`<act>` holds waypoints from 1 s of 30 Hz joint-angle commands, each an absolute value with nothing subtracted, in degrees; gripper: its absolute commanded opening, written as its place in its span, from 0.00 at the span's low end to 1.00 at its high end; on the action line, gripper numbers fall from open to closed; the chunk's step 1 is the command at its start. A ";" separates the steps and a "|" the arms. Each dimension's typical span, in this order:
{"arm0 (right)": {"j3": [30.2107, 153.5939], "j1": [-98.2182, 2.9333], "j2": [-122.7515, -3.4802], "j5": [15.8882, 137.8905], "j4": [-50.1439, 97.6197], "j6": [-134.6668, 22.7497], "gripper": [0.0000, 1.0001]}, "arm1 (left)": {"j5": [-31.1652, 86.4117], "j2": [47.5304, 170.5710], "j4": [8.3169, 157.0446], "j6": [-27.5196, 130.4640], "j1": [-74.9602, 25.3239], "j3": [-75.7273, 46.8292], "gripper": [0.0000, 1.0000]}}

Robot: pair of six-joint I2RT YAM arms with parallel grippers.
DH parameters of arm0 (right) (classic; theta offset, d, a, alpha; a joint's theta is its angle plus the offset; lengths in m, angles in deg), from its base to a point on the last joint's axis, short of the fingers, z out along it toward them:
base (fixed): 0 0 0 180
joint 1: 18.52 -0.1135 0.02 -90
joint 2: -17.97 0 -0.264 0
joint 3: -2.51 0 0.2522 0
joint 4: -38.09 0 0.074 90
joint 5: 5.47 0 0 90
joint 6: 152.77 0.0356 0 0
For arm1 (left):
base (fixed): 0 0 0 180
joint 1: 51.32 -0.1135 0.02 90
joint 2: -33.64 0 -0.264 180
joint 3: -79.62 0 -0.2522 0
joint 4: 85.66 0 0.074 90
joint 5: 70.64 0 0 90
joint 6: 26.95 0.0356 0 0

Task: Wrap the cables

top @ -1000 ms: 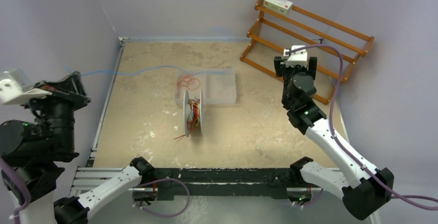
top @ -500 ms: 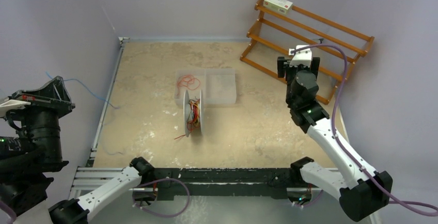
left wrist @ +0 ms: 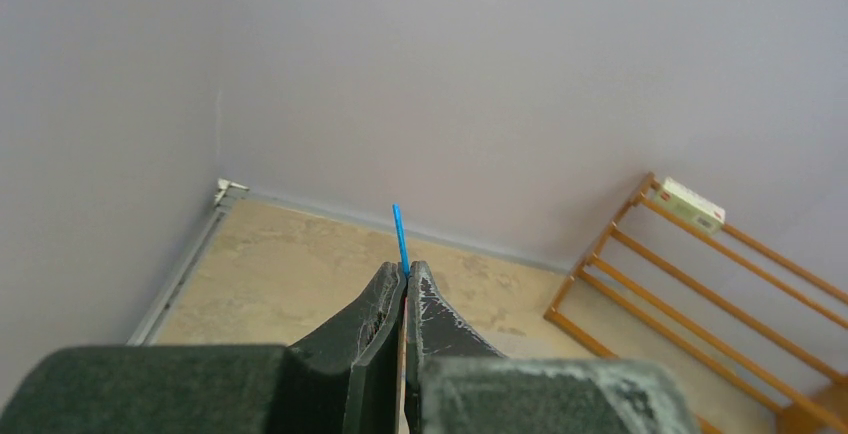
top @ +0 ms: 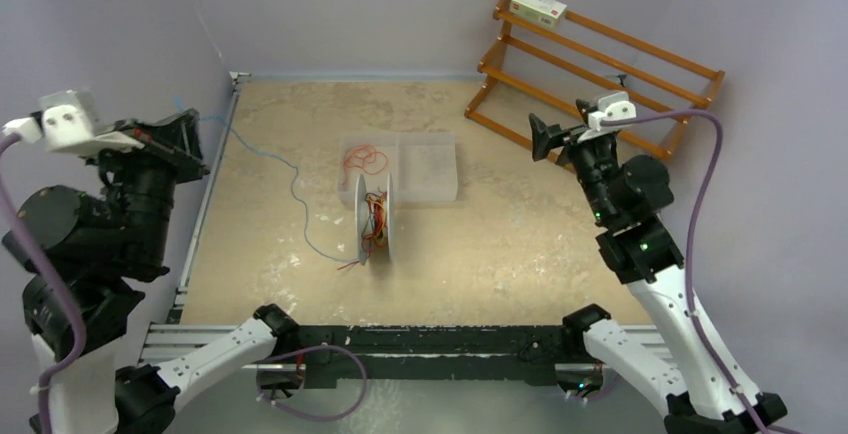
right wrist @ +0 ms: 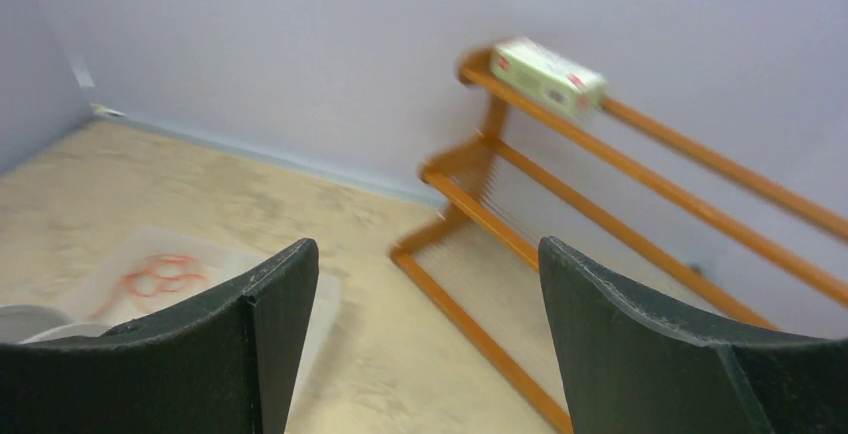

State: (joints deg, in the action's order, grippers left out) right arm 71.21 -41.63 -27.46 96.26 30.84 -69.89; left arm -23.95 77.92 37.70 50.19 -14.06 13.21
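Note:
A thin blue cable [top: 296, 189] runs from my left gripper [top: 190, 119], which is raised over the table's left edge, down across the table to the white spool [top: 375, 216]. Red-orange cables [top: 376, 222] are wound on that spool. Another red-orange cable [top: 365, 160] lies coiled in the clear tray [top: 432, 176]. In the left wrist view my left gripper [left wrist: 404, 266] is shut on the blue cable, whose short tip [left wrist: 399, 229] sticks out past the fingertips. My right gripper [right wrist: 425, 249] is open and holds nothing. It hangs raised in front of the wooden rack [top: 600, 64].
The wooden rack stands at the back right with a small green-white box [top: 538, 4] on its top rail. A metal rail [top: 205, 204] borders the table's left edge. Purple walls close in on the left, back and right.
The left arm swung down to the left, then back up, dragging the blue cable away from the tray; it now runs to the spool. The right arm lifted and turned left.

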 commanded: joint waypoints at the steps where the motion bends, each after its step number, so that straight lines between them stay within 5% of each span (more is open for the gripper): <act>1: 77.31 -41.44 -24.56 78.10 29.08 -68.75 0.82 | -11.88 81.88 41.01 48.76 -14.19 12.85 0.00; 17: 87.38 -41.41 -23.23 49.74 31.50 -64.41 0.82 | 34.56 99.08 50.13 41.59 -14.21 21.90 0.00; 30: 87.19 -41.54 -34.46 29.36 51.37 -50.34 0.79 | 55.48 97.80 69.33 32.73 -14.18 8.91 0.00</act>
State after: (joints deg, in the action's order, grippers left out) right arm 85.61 -41.63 -30.26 36.85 41.28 -57.08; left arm 48.60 99.16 58.93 36.97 -14.06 11.66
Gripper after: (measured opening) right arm 0.805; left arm 0.009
